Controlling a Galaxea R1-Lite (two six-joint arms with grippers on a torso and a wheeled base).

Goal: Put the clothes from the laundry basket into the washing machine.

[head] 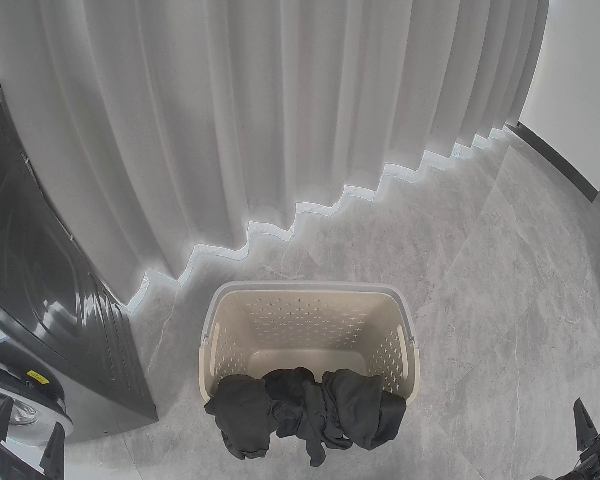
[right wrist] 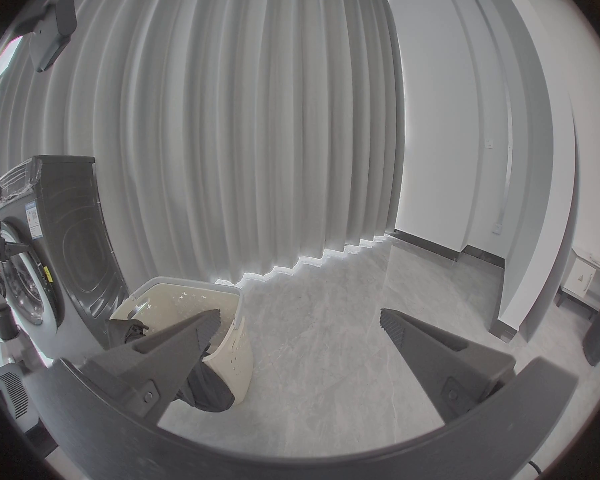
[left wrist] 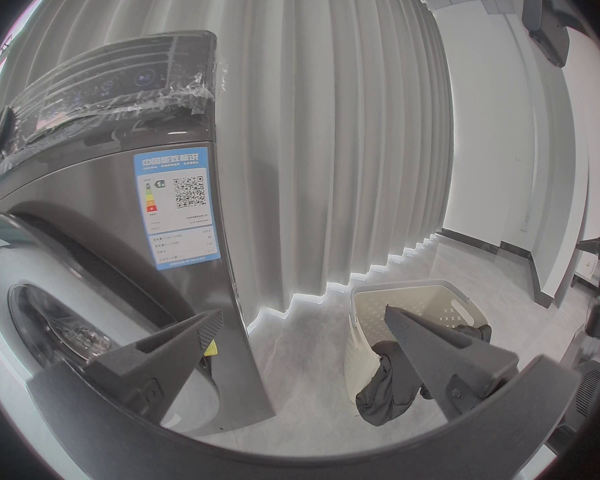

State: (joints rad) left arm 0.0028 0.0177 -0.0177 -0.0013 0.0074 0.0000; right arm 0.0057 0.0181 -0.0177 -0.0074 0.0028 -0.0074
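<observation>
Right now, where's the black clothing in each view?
Head view: black clothing draped over the laundry basket's near rim, bottom centre.
Left wrist view: clothing hangs over that same rim.
Right wrist view: clothing on the same rim.
Shared landmark: the basket, beside the washing machine.

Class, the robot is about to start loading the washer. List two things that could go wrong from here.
1. The dark clothes hang over the near rim of the laundry basket; a partial grasp could drop them on the floor.
2. The door of the washing machine looks shut, so carried clothes may have nowhere to go.
</observation>
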